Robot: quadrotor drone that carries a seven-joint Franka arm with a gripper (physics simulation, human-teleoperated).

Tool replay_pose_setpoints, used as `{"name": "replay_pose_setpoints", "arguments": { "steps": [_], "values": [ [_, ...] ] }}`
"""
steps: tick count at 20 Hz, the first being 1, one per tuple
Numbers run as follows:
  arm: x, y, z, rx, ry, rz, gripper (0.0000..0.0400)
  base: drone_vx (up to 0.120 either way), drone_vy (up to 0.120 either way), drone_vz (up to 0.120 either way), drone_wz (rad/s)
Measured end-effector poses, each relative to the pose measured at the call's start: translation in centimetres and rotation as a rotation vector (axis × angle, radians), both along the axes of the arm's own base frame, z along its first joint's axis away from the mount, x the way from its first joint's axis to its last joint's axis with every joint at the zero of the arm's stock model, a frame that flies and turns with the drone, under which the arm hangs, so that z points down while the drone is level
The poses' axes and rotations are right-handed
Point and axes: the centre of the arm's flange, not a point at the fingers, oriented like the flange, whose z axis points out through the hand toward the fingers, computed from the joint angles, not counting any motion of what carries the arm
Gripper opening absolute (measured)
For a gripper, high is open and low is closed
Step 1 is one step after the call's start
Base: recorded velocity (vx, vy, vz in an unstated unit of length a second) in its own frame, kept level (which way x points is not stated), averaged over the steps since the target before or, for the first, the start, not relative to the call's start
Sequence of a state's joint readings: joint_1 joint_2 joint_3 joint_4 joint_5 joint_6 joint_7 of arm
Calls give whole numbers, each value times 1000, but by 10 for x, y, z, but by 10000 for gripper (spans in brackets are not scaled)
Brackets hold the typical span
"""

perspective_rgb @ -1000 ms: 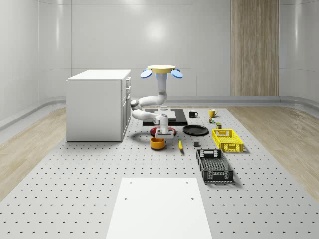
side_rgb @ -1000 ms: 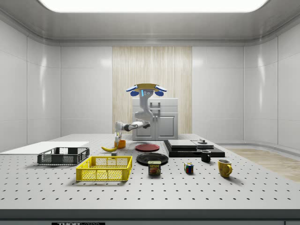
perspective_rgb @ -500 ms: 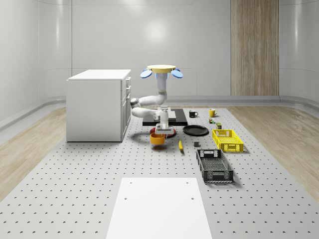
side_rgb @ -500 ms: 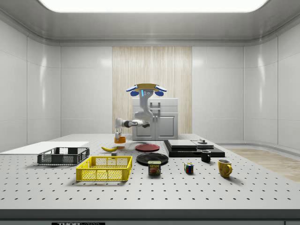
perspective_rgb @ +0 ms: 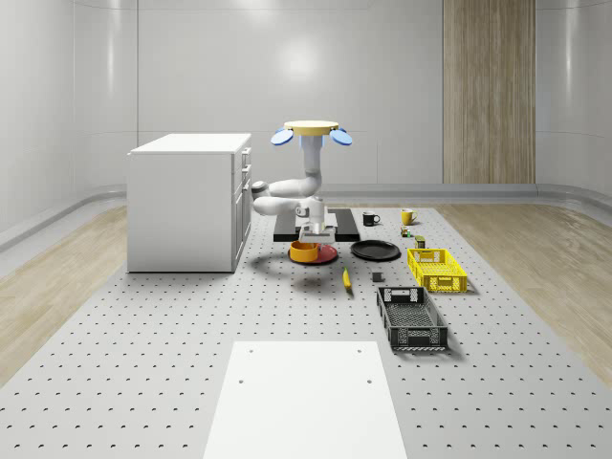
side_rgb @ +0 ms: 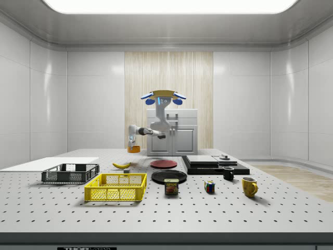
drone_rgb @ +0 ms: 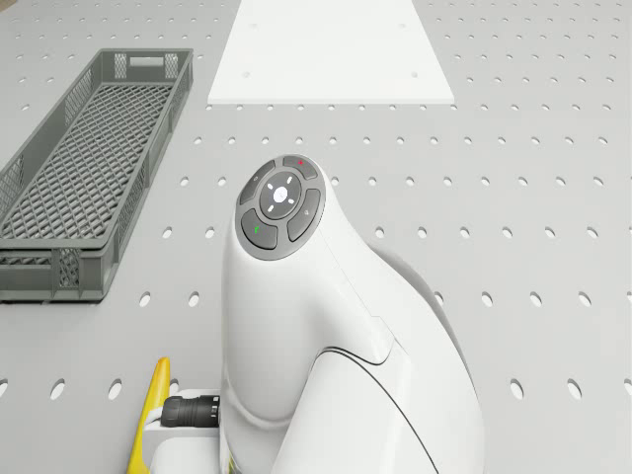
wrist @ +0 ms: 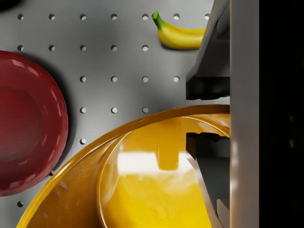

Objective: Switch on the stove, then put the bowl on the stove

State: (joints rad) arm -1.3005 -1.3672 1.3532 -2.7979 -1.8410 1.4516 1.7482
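Above the desk (perspective_rgb: pixel 143 382), whole-scene view: drone (perspective_rgb: pixel 311 131) hovers beside the cabinet (perspective_rgb: pixel 186 201), stove (perspective_rgb: pixel 346 226) just behind the arm. Orange bowl (perspective_rgb: pixel 304 251) hangs lifted beside the red plate (perspective_rgb: pixel 325 255). Wrist view: jaws pinch the bowl's rim; banana (wrist: pixel 183 35) lies beyond.

bowl (wrist: pixel 156 180): orange, glossy, smooth, looks glazed or hard plastic, bright reflections inside
red plate (wrist: pixel 26 123): glossy, smooth, soft highlights
banana (wrist: pixel 180 35): yellow, smooth, slight sheen
table (drone_rgb: pixel 513 197): matt grey, metal-looking, perforated with holes
arm (drone_rgb: pixel 316 336): smooth white plastic shell, satin sheen
grey crate (drone_rgb: pixel 74 168): matt plastic, mesh lattice
white panel (drone_rgb: pixel 331 49): flat, matt
gripper (wrist: pixel 206 114): fingers dark, matt
yellow crate (side_rgb: pixel 115 187): plastic lattice
wall strip (perspective_rgb: pixel 488 91): wood grain
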Motion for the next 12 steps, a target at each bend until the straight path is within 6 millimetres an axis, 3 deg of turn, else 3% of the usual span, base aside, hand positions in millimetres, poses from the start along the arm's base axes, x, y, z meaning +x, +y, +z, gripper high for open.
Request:
{"name": "replay_pose_setpoints", "arguments": {
  "steps": [2,8,12],
  "values": [
    [0,0,-5,0,0,0,100,-120,120,100,0],
    [0,0,-12,0,0,0,100,-120,120,0,0],
    [0,0,-14,0,0,0,100,-120,0,0,0]
  ]
}}
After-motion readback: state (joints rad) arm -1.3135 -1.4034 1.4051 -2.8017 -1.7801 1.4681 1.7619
